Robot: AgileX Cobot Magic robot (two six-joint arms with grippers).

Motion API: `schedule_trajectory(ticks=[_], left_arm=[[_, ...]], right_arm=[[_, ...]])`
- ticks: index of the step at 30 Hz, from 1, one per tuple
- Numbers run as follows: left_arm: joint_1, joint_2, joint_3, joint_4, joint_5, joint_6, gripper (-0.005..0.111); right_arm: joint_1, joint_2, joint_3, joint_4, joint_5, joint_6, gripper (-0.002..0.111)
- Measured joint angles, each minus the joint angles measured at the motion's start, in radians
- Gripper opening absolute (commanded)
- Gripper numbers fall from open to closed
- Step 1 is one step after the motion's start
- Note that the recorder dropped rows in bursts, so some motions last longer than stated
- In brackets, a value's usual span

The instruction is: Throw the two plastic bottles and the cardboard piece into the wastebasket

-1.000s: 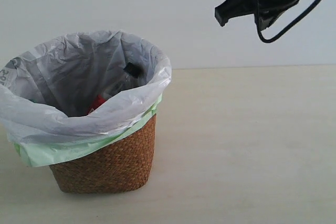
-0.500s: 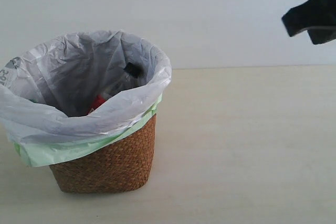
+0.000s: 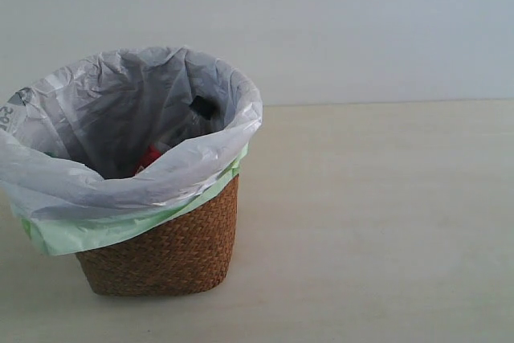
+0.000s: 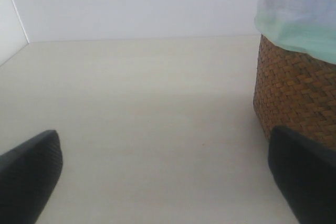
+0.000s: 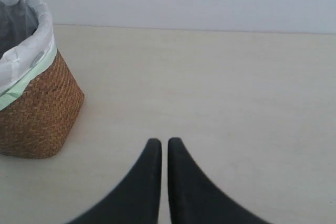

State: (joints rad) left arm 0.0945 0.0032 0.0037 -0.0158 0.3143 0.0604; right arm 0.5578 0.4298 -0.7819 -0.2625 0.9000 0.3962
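The wicker wastebasket (image 3: 173, 251) stands at the left of the exterior view, its white bag over a pale green one. Inside it lies the bottle with the black cap (image 3: 202, 107) and red label (image 3: 148, 156). The green-capped bottle and the cardboard piece are hidden. Neither arm shows in the exterior view. In the left wrist view my left gripper (image 4: 165, 174) is open well above the table, with the wastebasket (image 4: 294, 93) beside one finger. My right gripper (image 5: 164, 142) is shut on nothing, and the wastebasket (image 5: 39, 111) stands off to one side.
The pale wooden table (image 3: 377, 222) runs to a plain white wall behind it. A wall corner shows in the left wrist view.
The right arm has drawn away to the right and out of the exterior view. The wastebasket and what lies in it have not moved.
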Motion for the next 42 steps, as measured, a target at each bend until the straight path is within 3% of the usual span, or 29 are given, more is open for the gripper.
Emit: schedule_trajectory(ticks=[22,35,42], left_arm=[[0.000,0.000,0.000,0.000,0.000,0.000,0.108],[0.000,0.000,0.000,0.000,0.000,0.000,0.108],[0.000,0.000,0.000,0.000,0.000,0.000,0.108]], right_arm=[[0.000,-0.021,0.002,0.000,0.004,0.005,0.001],[-0.002,-0.232,0.002,-0.006,0.006,-0.015,0.001],[-0.122,-0.337,0.084,-0.006,-0.087,-0.073,0.001]])
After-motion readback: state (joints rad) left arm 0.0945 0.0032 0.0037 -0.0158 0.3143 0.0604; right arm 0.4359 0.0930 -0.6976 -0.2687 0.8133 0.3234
